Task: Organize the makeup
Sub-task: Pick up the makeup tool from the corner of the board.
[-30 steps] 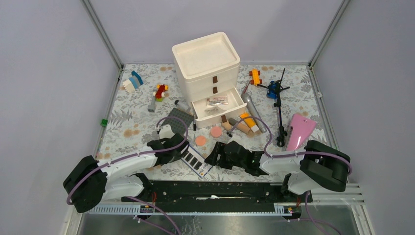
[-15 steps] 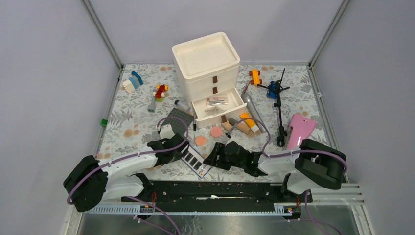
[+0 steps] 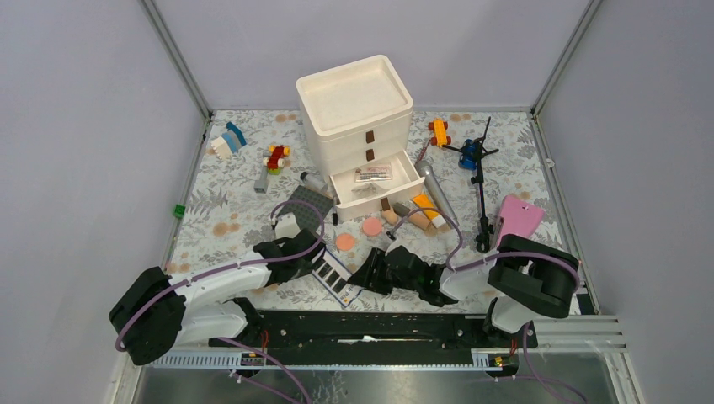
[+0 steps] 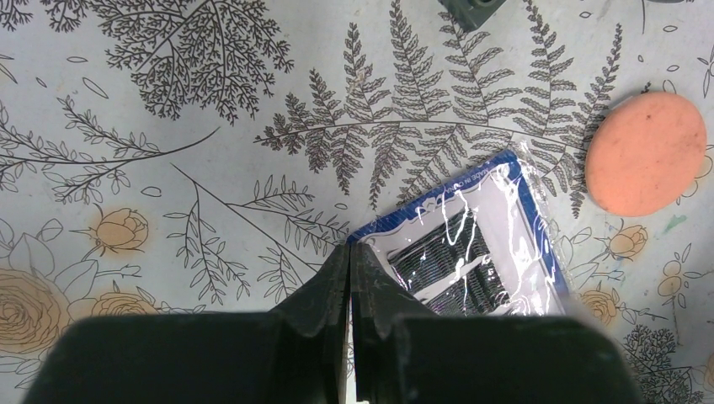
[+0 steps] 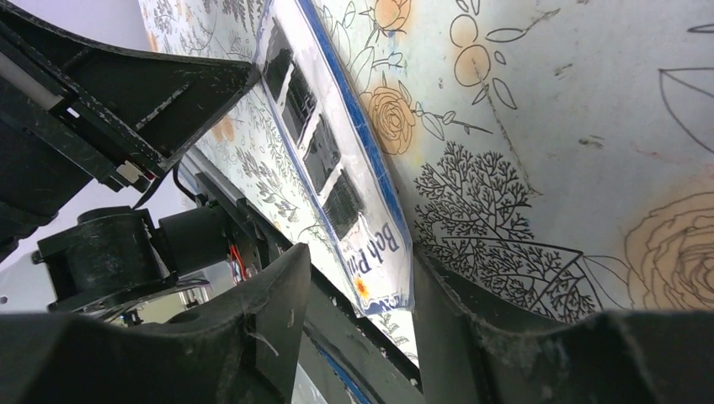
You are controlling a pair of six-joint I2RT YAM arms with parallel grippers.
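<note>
Pickup of the pin card [image 3: 337, 278] is the step in hand, as I read it. It is a flat, blue-edged card of dark hair pins under clear film. It lies on the flowered cloth [image 3: 227, 210] well in front of the drawer unit [image 3: 358, 118], with a salmon disc [image 4: 647, 153] between it and the unit.

My left gripper [image 4: 349, 252] is closed right down, its fingertips meeting at the card corner nearer the unit. Whether they have nipped the film or only closed beside it, I cannot tell. My right gripper [image 5: 360, 261] stands part-way apart at the card's other end, the one away from the unit. It has one finger on each side of the card, and neither pad is plainly pressing on it.

Next I judge the card needs an edge raised off the cloth, since it lies too flat to pinch from above. Once one arm has a sure hold, the card should go to the unit's open bottom drawer [image 3: 375, 187]. The glossy film looks likely to slip.
</note>
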